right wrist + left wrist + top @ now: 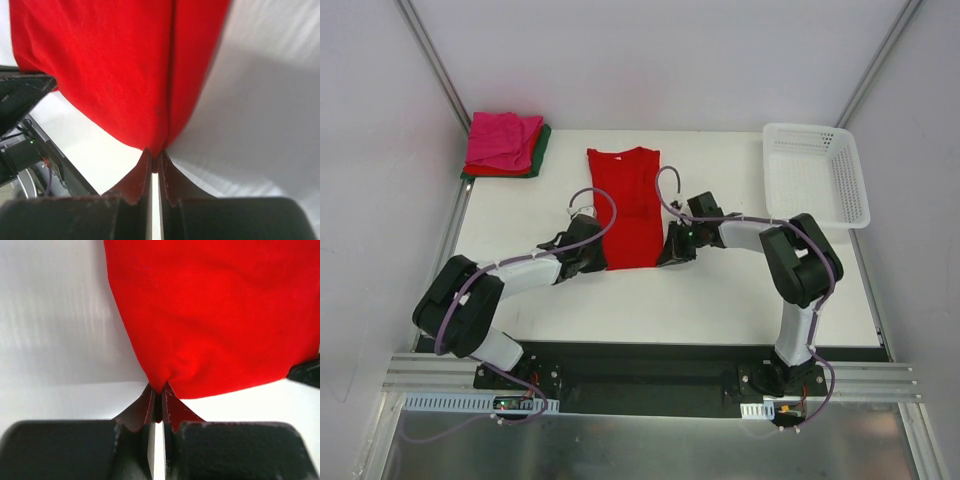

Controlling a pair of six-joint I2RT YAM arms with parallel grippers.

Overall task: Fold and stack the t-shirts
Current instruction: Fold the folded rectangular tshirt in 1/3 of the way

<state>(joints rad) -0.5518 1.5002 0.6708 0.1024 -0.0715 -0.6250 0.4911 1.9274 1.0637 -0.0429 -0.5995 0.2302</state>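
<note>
A bright red t-shirt [630,205] lies on the white table as a long strip, sleeves folded in, collar at the far end. My left gripper [599,262] is shut on its near left corner, and the left wrist view has the red cloth [215,315] pinched between the jaws at my left gripper [160,399]. My right gripper [669,255] is shut on the near right corner; in its wrist view the cloth [115,70] bunches into my right gripper [155,161]. A folded stack of t-shirts, magenta pink [503,140] on top of red and dark green, sits at the back left.
A white lattice basket [816,173] stands at the back right corner of the table [720,300]. Metal frame posts rise behind the table on both sides. The left arm's body [20,100] shows at the left edge of the right wrist view.
</note>
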